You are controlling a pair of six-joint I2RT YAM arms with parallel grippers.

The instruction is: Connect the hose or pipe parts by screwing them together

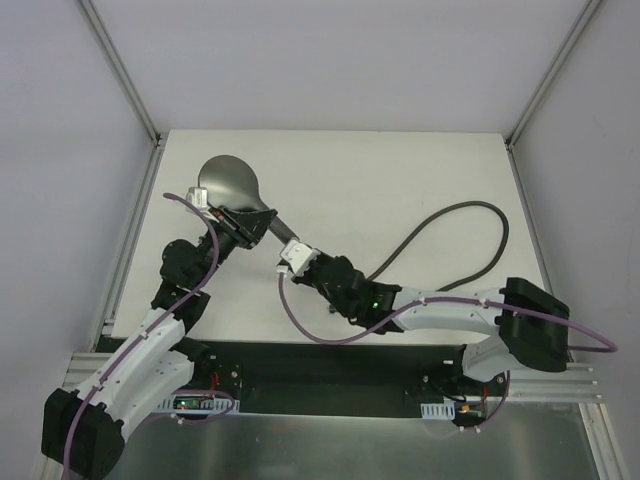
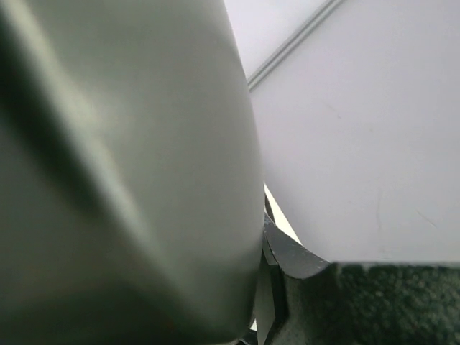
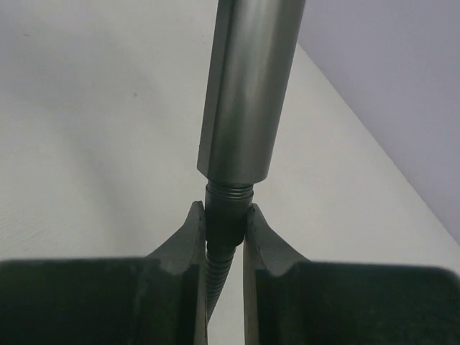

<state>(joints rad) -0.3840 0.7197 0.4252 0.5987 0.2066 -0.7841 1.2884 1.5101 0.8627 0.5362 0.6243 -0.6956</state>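
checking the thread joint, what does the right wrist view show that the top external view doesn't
Only the right wrist view: exposed threads just under the end of the handle, and the right gripper closed on the hose fitting. Only the top external view: the round face of the shower head, the left gripper clamped at its neck, and the hose looping across the table. Both: the handle with the right gripper at its end.

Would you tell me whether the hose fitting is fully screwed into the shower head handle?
Not fully: bare threads show between the hose fitting and the shower head handle end. How deep, cannot tell.
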